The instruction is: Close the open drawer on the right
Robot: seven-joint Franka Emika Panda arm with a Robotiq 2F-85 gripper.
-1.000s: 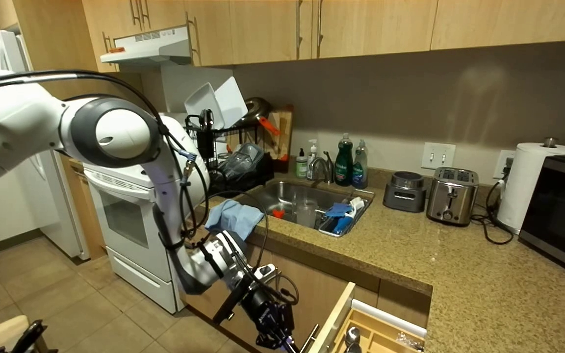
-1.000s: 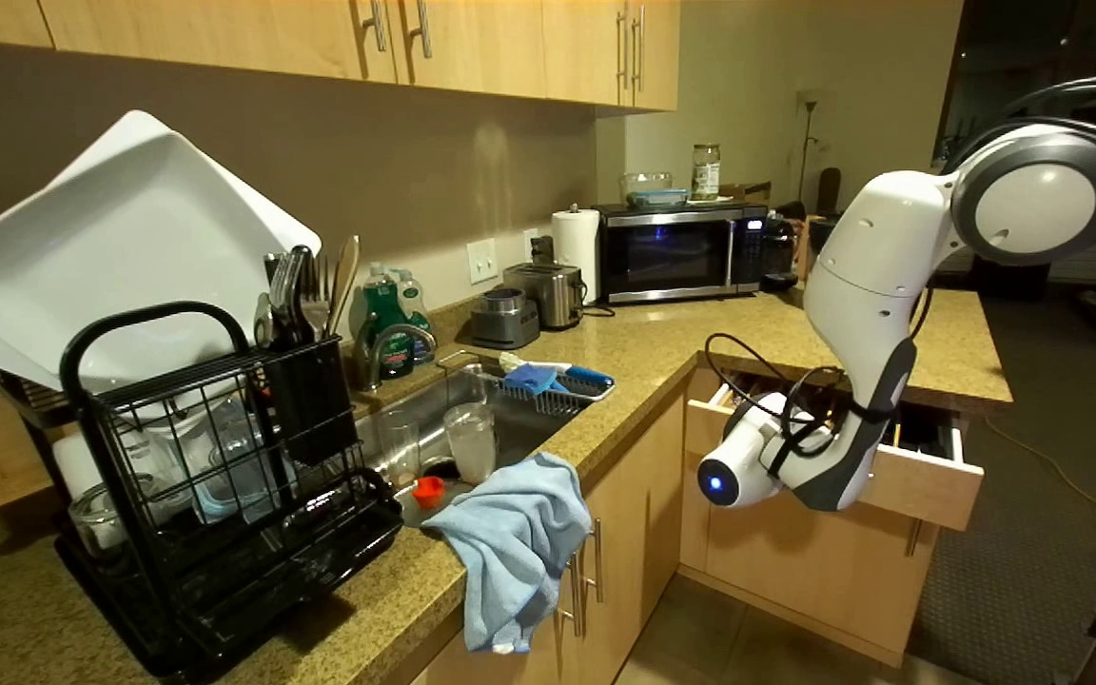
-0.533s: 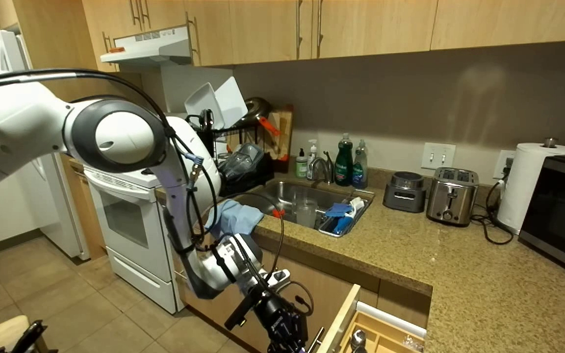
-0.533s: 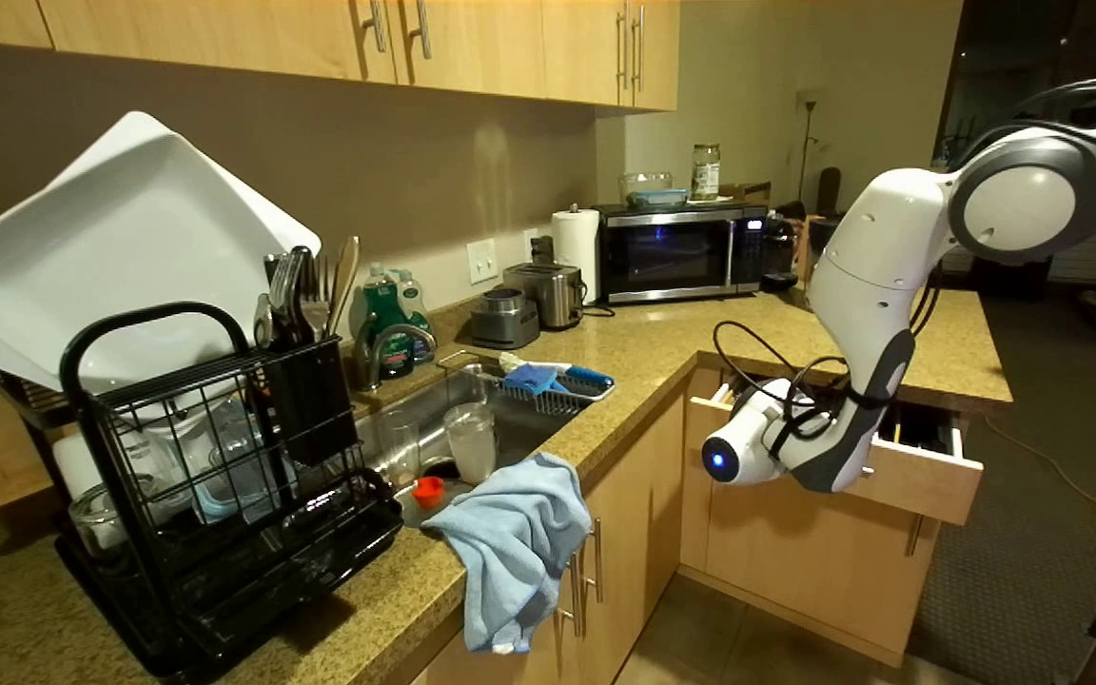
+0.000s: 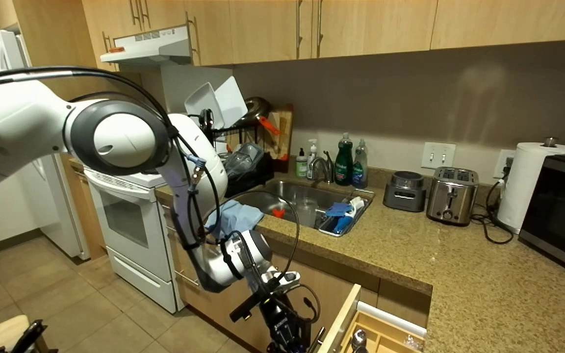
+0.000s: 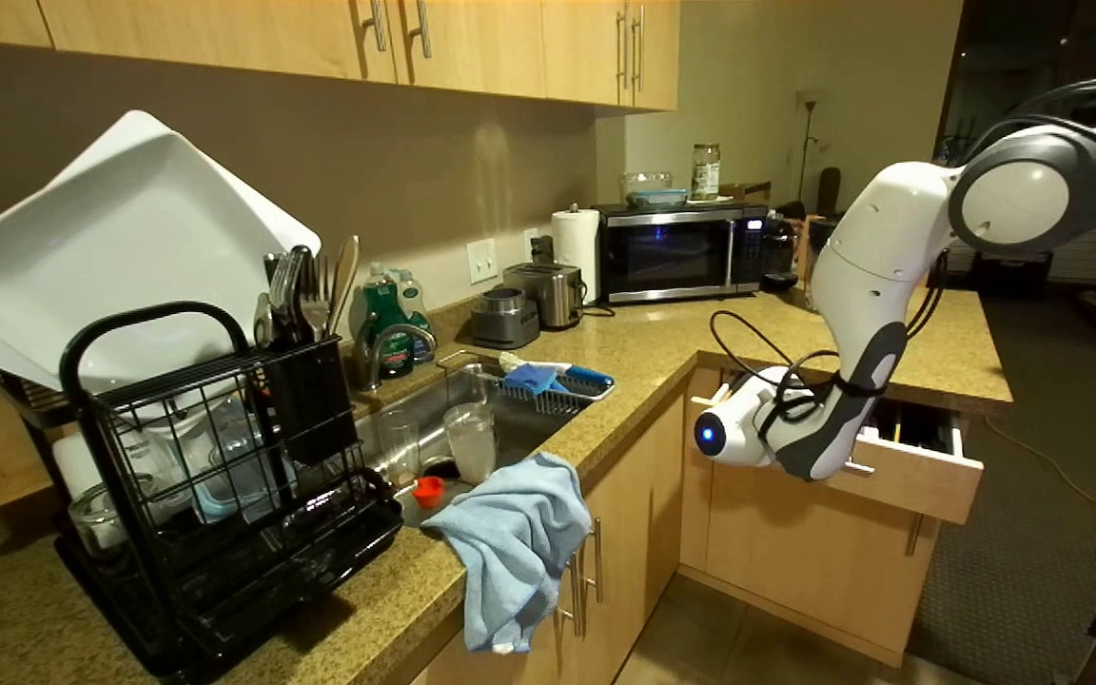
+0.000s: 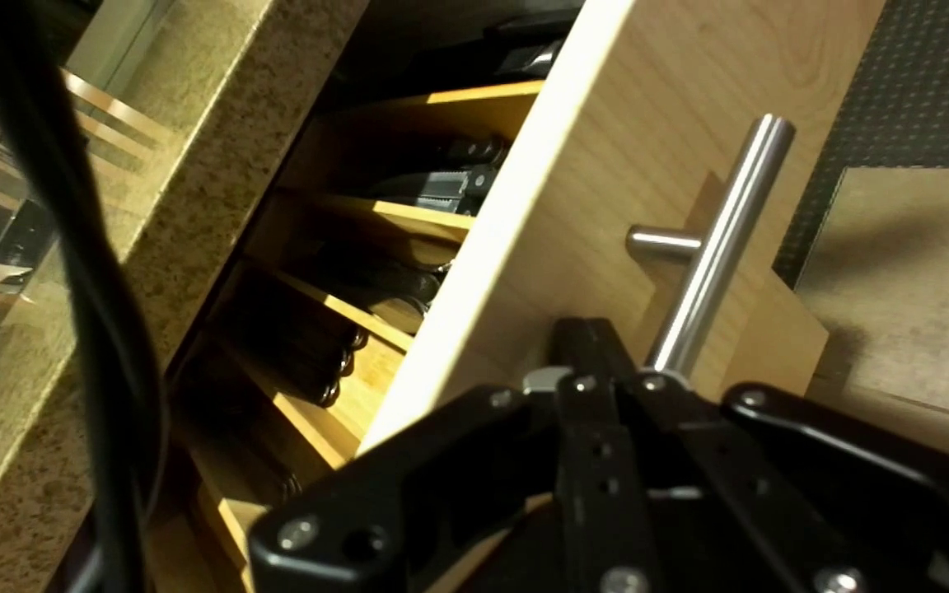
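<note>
One drawer (image 6: 929,490) stands open under the counter (image 6: 681,328); in the wrist view, wooden dividers (image 7: 421,216) and what look like knives (image 7: 441,183) show inside, and in an exterior view a spoon (image 5: 359,338). Arm (image 6: 867,257) bent down in front of it. Jaws together as far as the wrist view shows, nothing seen between them; they sit close to the drawer front (image 7: 573,239) and just beside the bar handle (image 7: 720,247), whose lower end passes out of sight behind them. Whether they touch the front: cannot tell. Step in hand, by my reading: lining up for the push, or its very start, with the closing itself largely undone. Next move calls for steady pressure on the front, straight in toward the cabinet (image 6: 805,571), jaws together, no grasp needed. Possible trouble: slipping over the front, snagging behind the handle, or the drawer binding under an off-centre shove.
</note>
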